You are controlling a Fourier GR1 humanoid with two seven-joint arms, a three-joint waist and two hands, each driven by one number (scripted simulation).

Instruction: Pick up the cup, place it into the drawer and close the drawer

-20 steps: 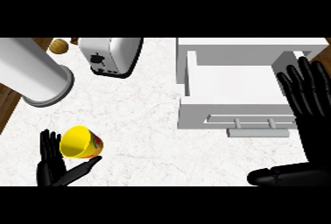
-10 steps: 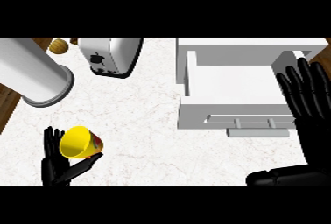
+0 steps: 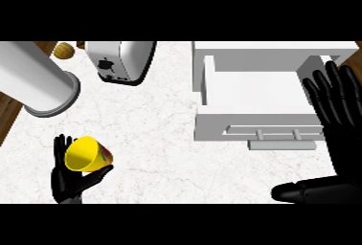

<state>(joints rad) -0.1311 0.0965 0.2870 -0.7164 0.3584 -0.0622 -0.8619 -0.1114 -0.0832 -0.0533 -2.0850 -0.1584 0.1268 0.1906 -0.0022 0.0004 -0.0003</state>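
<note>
A yellow cup (image 3: 84,154) with a red mark on its side stands on the marble counter at the lower left, with my left hand around it but not yet holding it. The fingers are nearly straight beside its left side and the thumb lies under its right side. The white drawer (image 3: 212,122) stands open at the upper right, with its grey handle (image 3: 279,139) facing me, and nothing shows inside it. My right hand (image 3: 338,103) is open with its fingers straight up, over the drawer's right edge.
A silver toaster (image 3: 120,62) stands at the back, left of the drawer. A large grey cylinder (image 3: 39,81) lies at the far left, with a small brown round thing (image 3: 63,50) behind it. The counter's left edge meets wood.
The left hand has moved in to the right and forward around the cup, which has stayed in place. The right hand has hardly moved.
</note>
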